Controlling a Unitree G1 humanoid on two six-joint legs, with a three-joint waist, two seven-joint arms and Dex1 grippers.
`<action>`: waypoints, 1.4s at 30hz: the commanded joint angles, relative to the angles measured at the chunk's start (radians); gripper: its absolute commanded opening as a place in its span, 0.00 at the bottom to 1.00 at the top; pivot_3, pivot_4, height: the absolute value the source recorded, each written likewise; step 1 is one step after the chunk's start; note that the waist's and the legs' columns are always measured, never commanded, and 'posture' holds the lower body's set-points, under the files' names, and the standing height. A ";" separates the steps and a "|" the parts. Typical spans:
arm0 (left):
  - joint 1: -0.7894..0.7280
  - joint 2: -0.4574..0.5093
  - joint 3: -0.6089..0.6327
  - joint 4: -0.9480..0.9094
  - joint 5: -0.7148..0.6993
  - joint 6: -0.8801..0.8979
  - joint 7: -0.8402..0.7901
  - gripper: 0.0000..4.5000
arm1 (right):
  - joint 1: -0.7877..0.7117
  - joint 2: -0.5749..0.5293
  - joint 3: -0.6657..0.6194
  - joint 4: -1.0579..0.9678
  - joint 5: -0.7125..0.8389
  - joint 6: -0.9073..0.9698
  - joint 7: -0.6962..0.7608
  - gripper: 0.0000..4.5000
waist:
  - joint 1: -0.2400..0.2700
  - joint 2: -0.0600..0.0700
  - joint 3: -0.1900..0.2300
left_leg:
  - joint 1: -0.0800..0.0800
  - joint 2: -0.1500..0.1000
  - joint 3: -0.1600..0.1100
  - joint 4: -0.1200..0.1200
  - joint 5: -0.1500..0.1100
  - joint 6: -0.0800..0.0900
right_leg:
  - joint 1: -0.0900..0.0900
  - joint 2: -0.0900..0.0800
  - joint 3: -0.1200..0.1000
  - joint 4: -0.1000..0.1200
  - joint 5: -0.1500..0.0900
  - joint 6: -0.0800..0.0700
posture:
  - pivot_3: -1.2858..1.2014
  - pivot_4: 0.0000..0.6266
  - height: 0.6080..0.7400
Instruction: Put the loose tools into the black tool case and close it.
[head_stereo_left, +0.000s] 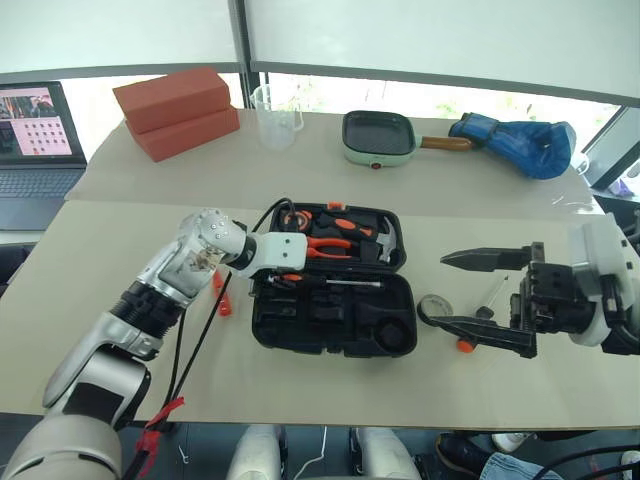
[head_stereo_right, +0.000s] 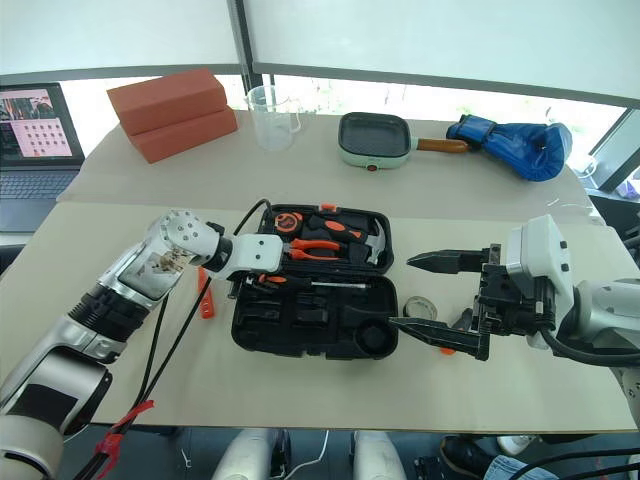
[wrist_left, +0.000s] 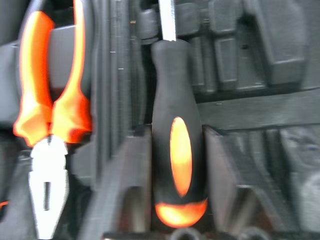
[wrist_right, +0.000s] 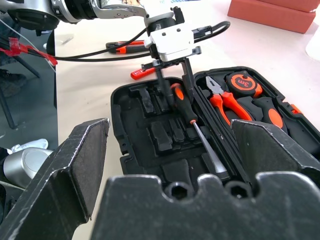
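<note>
The black tool case (head_stereo_left: 300, 332) lies open at the table's middle, with pliers (head_stereo_left: 328, 245), a hammer and a round tape measure in its far half. A screwdriver (wrist_right: 178, 103) with an orange-black handle lies in a slot of the near half. My left gripper (wrist_right: 176, 94) points down over it, open, one finger (wrist_left: 127, 190) on each side of the handle (wrist_left: 180, 150). Two orange tools (head_stereo_left: 222, 298) lie on the table left of the case. Right of it lie a small round roll (head_stereo_left: 435, 307) and a slim orange-tipped tool (head_stereo_left: 466, 345). My right gripper (head_stereo_left: 437, 290) hovers open above them.
Along the table's far side stand two red bricks (head_stereo_left: 178, 110), a clear measuring cup (head_stereo_left: 276, 116), a green-rimmed pan (head_stereo_left: 378, 137) and a blue boxing glove (head_stereo_left: 520, 142). A laptop (head_stereo_left: 35, 140) sits at the far left. A black cable (head_stereo_left: 195, 345) hangs from my left arm.
</note>
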 joint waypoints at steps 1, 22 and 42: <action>-0.015 0.030 0.062 -0.081 -0.023 0.034 -0.022 0.81 | -0.015 0.001 -0.009 -0.012 0.015 -0.006 -0.007 1.00 | 0.000 0.000 0.000 | 0.000 0.000 0.000 0.000 0.000 0.000 | 0.000 0.000 0.000 0.000 0.000 0.000 | 0.52 0.24 1.00; -0.044 -0.095 0.041 0.077 0.007 -0.089 -0.047 0.01 | 0.027 0.009 -0.024 -0.020 0.011 -0.004 -0.032 1.00 | -0.001 0.000 0.000 | -0.001 -0.001 -0.003 0.001 0.000 0.000 | 0.001 0.000 0.000 0.001 0.000 0.000 | 0.52 0.24 1.00; -0.045 -0.157 -0.007 0.181 0.131 -0.189 0.007 0.01 | 0.057 0.027 -0.018 -0.026 -0.008 -0.014 -0.044 1.00 | 0.014 0.003 -0.002 | 0.001 -0.002 -0.006 0.006 0.000 0.001 | 0.006 0.000 0.000 0.001 0.001 0.002 | 0.52 0.24 1.00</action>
